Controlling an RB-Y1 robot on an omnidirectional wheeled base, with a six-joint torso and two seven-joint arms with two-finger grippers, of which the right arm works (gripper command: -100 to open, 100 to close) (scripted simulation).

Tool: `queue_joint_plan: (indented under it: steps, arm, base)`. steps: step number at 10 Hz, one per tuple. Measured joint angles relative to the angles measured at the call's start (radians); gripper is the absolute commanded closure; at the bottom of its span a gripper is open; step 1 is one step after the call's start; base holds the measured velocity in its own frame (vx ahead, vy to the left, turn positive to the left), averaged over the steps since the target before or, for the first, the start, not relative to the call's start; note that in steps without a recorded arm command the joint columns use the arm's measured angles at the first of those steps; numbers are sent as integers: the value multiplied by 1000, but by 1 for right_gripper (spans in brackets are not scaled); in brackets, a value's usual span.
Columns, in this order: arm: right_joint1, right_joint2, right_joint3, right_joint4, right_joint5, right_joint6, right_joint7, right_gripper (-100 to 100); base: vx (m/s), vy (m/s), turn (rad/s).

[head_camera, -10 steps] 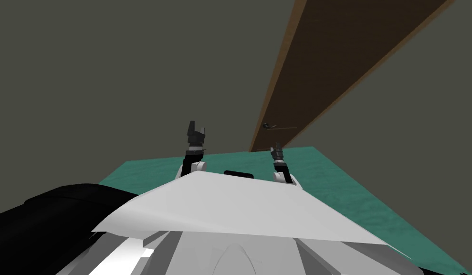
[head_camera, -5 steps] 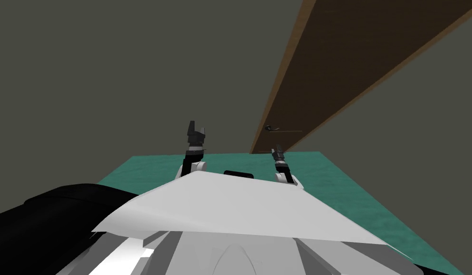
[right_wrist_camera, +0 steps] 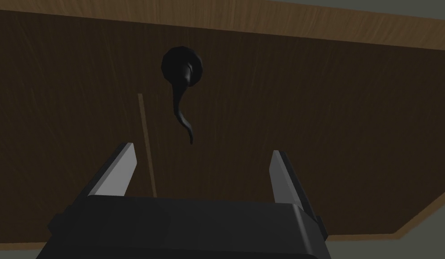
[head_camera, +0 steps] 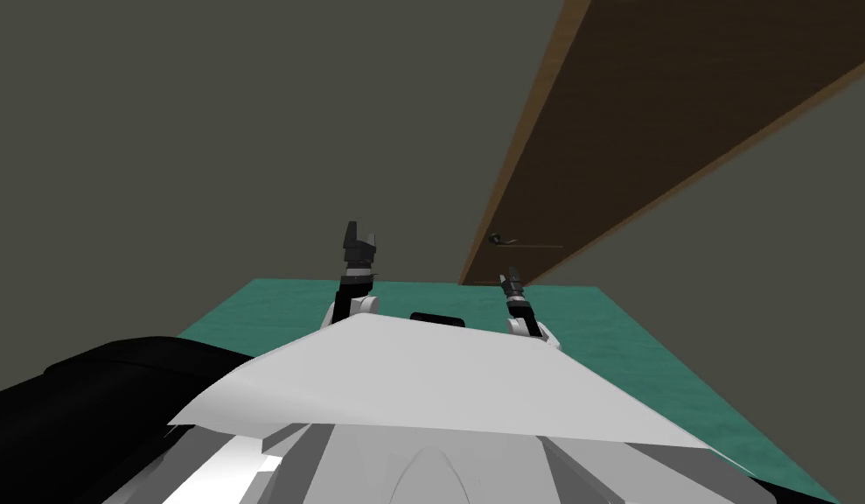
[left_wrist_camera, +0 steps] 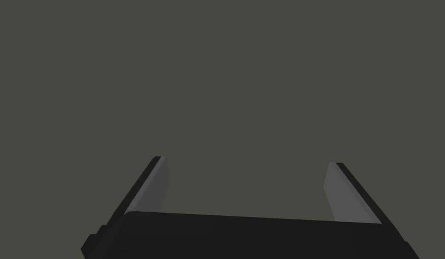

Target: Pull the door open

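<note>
A dark brown wooden door (head_camera: 649, 114) with a lighter wood frame stands ahead on my right. Its black lever handle (head_camera: 500, 239) sits low on the door near the frame edge. In the right wrist view the handle (right_wrist_camera: 183, 90) has a round rose with a curved lever pointing toward my hand. My right gripper (right_wrist_camera: 201, 157) is open, aimed at the door (right_wrist_camera: 307, 112) just short of the lever's tip, touching nothing. It shows below the handle in the head view (head_camera: 509, 278). My left gripper (head_camera: 360, 234) is raised before the grey wall, open and empty (left_wrist_camera: 246, 173).
A grey-olive wall (head_camera: 203, 131) spans the left and continues right of the door. Teal floor (head_camera: 614, 332) lies between me and the door. A black area (head_camera: 63, 411) sits at the lower left.
The whole view has shifted: I have moved so the door looks wider and the floor strip narrower. My right gripper has drifted slightly lower and rightward under the handle. Left arm unchanged.
</note>
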Motion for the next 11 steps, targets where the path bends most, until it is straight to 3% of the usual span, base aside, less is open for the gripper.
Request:
queue_joint_plan:
  steps: [3, 11]
  arm:
    - [-28, -22, 7, 74, -9, -24, -10, -100]
    - [-78, -70, 23, 219, -31, -68, -26, -100]
  base:
    - [62, -75, 94]
    - [62, -72, 90]
